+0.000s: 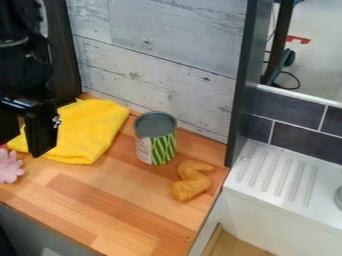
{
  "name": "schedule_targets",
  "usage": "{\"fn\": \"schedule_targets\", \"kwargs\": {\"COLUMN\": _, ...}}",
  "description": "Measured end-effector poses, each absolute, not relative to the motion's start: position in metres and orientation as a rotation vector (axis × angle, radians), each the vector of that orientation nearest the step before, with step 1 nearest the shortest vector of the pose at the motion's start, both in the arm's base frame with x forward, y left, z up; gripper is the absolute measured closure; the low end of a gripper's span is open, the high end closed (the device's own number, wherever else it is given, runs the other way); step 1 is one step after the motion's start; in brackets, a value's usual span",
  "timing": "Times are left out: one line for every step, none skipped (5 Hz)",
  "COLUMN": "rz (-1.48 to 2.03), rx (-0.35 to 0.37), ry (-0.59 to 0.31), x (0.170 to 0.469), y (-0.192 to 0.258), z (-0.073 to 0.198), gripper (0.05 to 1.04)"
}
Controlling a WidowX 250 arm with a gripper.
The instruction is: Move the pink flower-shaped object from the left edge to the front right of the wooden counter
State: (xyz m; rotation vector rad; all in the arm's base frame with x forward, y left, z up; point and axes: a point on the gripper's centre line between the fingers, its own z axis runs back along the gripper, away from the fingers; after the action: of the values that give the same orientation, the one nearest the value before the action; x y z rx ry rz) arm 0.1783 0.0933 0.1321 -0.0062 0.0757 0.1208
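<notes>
At the left edge my gripper hangs open over the counter, with yellow cloth visible between its two fingers. The folded yellow cloth lies beneath and to the right of it. A pink flower-shaped object lies below the gripper, cut off by the left edge. To the right of the cloth stands an upright can with a grey top and a green and yellow label. A tan, bent piece of toy food rests on the wood to the can's lower right.
The wooden counter is bounded behind by a grey plank wall. A dark upright post rises at its back right corner. Beyond it is a white sink unit with a ribbed drainboard, under dark tiles.
</notes>
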Motion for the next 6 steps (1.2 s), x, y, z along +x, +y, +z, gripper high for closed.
{"fn": "schedule_targets", "kwargs": {"rz": 0.122, "rx": -0.012, "ry": 0.09, "x": 0.177, "y": 0.093, "z": 0.128, "gripper": 0.085}}
{"fn": "schedule_targets", "kwargs": {"rz": 0.276, "rx": -0.01, "ry": 0.062, "x": 0.172, "y": 0.137, "z": 0.129, "gripper": 0.085}}
{"fn": "schedule_targets", "kwargs": {"rz": 0.354, "rx": 0.0, "ry": 0.026, "x": 0.172, "y": 0.168, "z": 0.129, "gripper": 0.085}}
{"fn": "schedule_targets", "kwargs": {"rz": 0.413, "rx": 0.071, "ry": 0.02, "x": 0.178, "y": 0.186, "z": 0.112, "gripper": 0.085}}
{"fn": "schedule_targets", "kwargs": {"rz": 0.482, "rx": 0.099, "ry": 0.005, "x": 0.193, "y": 0.192, "z": 0.093, "gripper": 0.085}}
{"fn": "schedule_targets", "kwargs": {"rz": 0.548, "rx": 0.096, "ry": 0.001, "x": 0.201, "y": 0.198, "z": 0.078, "gripper": 0.085}}
